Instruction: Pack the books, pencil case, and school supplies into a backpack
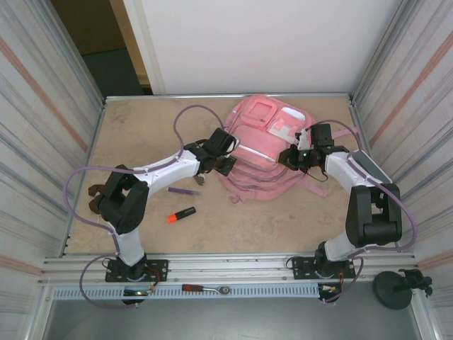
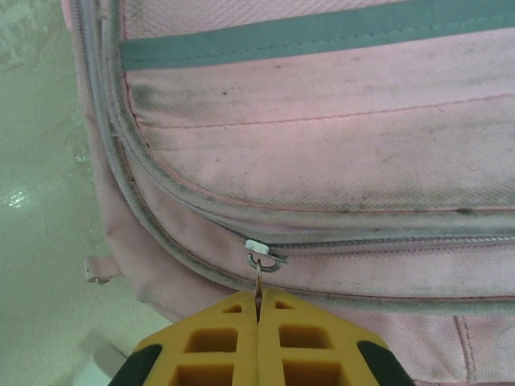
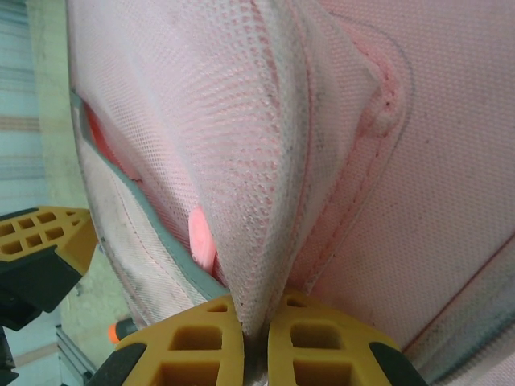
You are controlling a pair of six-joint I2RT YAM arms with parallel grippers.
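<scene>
opening the backpack (image 1: 263, 145) looks like the step in hand, since nothing can go in until a pocket is unzipped. the pink bag lies flat toward the far side of the surface (image 1: 141, 127), between the two arms. the left jaws are pressed together on the thin metal zip pull (image 2: 259, 283), which hangs from the slider (image 2: 257, 246) on a zip curving round the bag's corner. the right jaws are clamped on a fold of the white mesh pocket (image 3: 241, 145) at the bag's other side, which reads as a bracing hold. the orange-and-black marker (image 1: 180, 214) and the purple pen (image 1: 182, 190) lie on the surface near the left arm, apart from the bag. next, the left arm probably has to draw the pull along the zip's line, following its curve, while the right holds the fabric taut. pulling off that line could slip the tab free or drag the bag.
</scene>
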